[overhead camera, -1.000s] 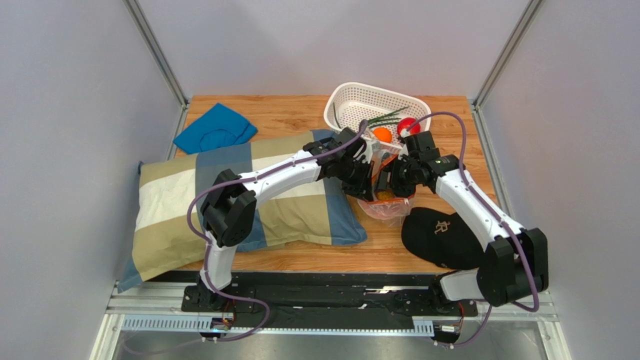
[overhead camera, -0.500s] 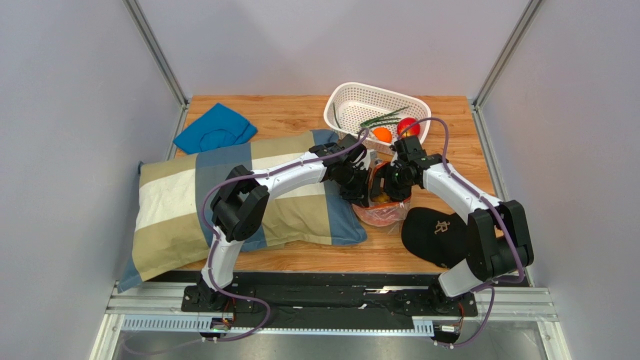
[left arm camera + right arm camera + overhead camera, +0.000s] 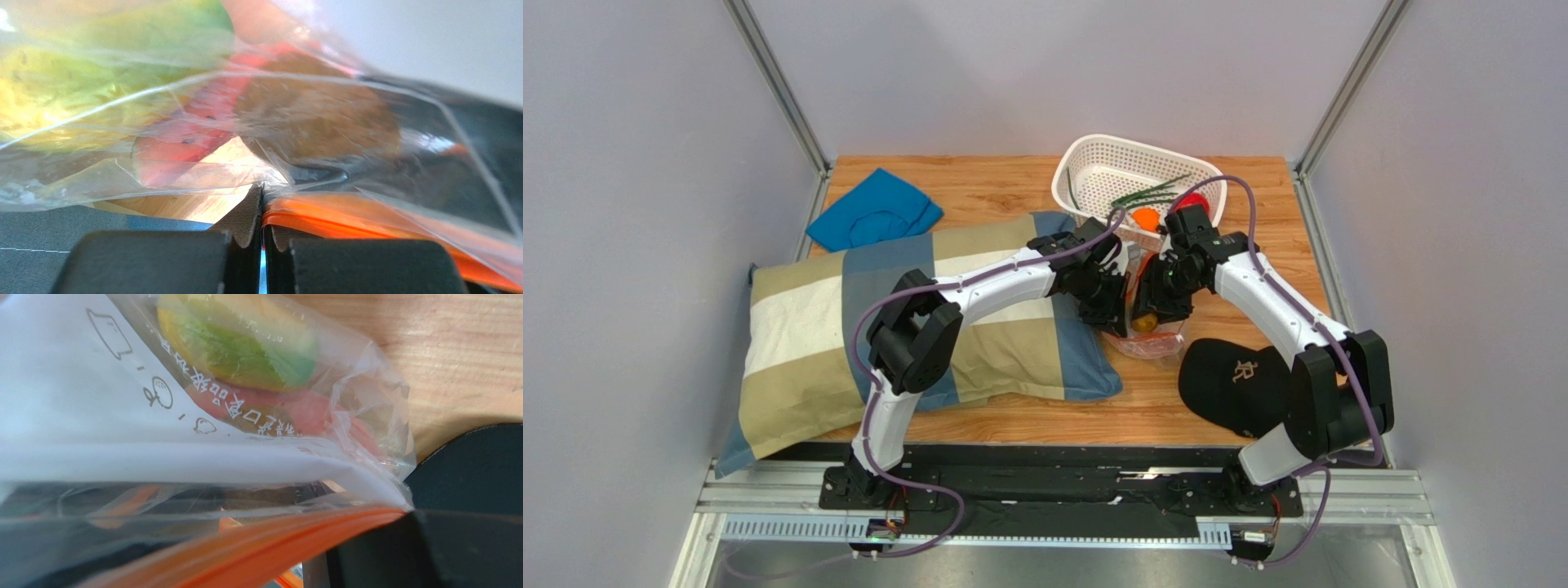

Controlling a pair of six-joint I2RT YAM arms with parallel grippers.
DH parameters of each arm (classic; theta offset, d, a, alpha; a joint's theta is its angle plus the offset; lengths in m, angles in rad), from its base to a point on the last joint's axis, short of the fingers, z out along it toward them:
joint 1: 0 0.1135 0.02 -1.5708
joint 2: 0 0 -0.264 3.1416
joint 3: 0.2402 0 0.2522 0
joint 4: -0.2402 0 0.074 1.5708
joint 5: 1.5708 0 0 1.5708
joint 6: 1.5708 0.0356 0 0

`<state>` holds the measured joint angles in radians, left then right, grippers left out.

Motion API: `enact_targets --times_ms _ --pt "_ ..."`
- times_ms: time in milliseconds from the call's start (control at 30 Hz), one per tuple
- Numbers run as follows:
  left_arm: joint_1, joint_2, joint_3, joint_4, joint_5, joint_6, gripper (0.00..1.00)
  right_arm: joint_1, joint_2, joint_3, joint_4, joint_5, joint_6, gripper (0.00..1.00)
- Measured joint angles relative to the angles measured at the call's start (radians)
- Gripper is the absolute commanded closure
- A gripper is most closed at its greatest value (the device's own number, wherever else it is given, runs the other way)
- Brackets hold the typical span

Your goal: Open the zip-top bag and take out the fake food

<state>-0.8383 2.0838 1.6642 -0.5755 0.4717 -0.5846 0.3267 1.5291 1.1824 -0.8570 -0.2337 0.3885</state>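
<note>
The zip-top bag (image 3: 1155, 343) lies on the table between pillow and cap, with both grippers at its mouth. My left gripper (image 3: 263, 196) is shut on the bag's edge, right at the end of the orange zip strip (image 3: 368, 217). Through the clear plastic (image 3: 184, 92) show fake food pieces: yellow-green (image 3: 92, 73), red (image 3: 196, 128) and a brown round one (image 3: 319, 122). In the right wrist view the strip (image 3: 245, 551) runs across to one dark finger (image 3: 460, 545); the other finger is hidden behind the bag (image 3: 92, 416). My right gripper (image 3: 1151, 300) faces the left gripper (image 3: 1114, 306).
A white perforated basket (image 3: 1100, 165) stands at the back and holds an orange (image 3: 1146, 218), a red apple (image 3: 1189, 200) and a green vegetable (image 3: 1149, 192). A black cap (image 3: 1234, 380) lies right of the bag, a checked pillow (image 3: 891, 319) left, a blue cloth (image 3: 873, 208) far left.
Both arms drew their elbows inward. The right wrist shifted left and back toward the basket, and the bag stayed under the two grippers.
</note>
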Motion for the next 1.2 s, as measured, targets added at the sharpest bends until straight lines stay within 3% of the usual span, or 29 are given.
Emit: enact_targets --times_ms 167,233,433,533,733,1100,1200 --pt "0.003 -0.007 -0.011 0.025 -0.002 0.001 1.00 0.000 -0.030 0.083 -0.096 -0.032 0.035 0.68" --pt "0.005 -0.022 -0.024 0.035 -0.002 0.003 1.00 -0.001 -0.064 0.104 -0.120 -0.043 0.047 0.62" --pt "0.005 -0.059 -0.037 0.038 -0.010 0.008 1.00 -0.001 -0.091 0.121 -0.139 -0.069 0.068 0.59" --pt "0.005 -0.059 -0.042 0.033 -0.010 0.008 1.00 -0.001 -0.090 0.098 -0.116 -0.084 0.071 0.47" --pt "0.008 -0.059 -0.056 0.003 -0.011 0.003 1.00 -0.003 -0.046 0.012 0.004 -0.130 0.108 0.32" --pt "0.009 -0.056 -0.056 -0.002 -0.018 -0.004 1.00 -0.002 -0.019 -0.016 0.048 -0.164 0.138 0.31" --pt "0.008 -0.056 -0.056 0.003 -0.013 -0.004 1.00 0.000 -0.019 0.008 0.019 -0.145 0.129 0.44"
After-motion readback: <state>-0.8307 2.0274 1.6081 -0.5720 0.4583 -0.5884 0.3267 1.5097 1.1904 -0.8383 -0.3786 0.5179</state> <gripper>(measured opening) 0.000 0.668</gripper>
